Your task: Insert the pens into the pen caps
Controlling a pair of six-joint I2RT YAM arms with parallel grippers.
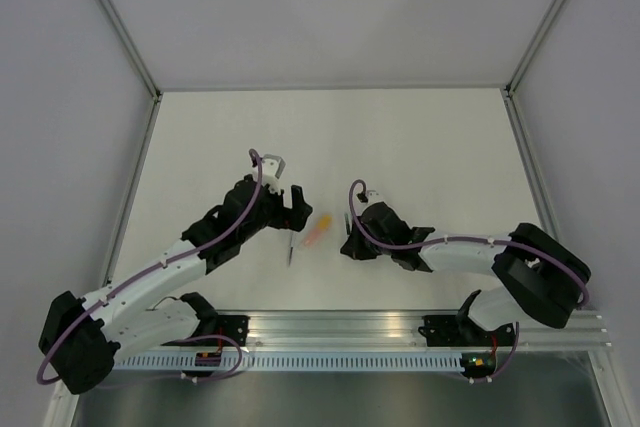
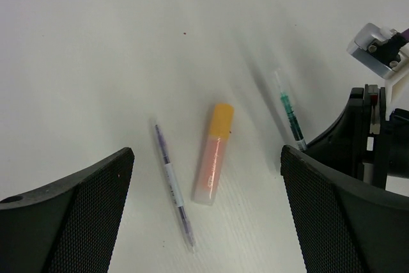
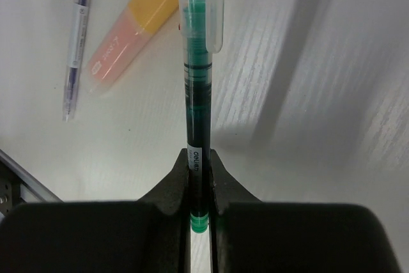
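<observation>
My right gripper (image 3: 199, 158) is shut on the dark teal-green pen (image 3: 197, 94), near its green rear end. A clear cap with a clip (image 3: 203, 4) sits over its far end. The pen also shows in the left wrist view (image 2: 291, 114), held low over the table. The thick orange pen (image 2: 211, 164) lies on the table with a stubby orange-yellow cap (image 2: 222, 119) on one end. The thin grey-white pen (image 2: 171, 187) lies just left of it. My left gripper (image 2: 208, 222) is open and empty above these two. In the top view the orange pen (image 1: 318, 231) lies between the left gripper (image 1: 287, 209) and the right gripper (image 1: 352, 237).
The white table (image 1: 420, 147) is walled by grey panels at the back and sides. An aluminium rail (image 1: 400, 327) runs along the near edge by the arm bases. The right wrist's camera housing (image 2: 377, 43) shows at the right of the left wrist view.
</observation>
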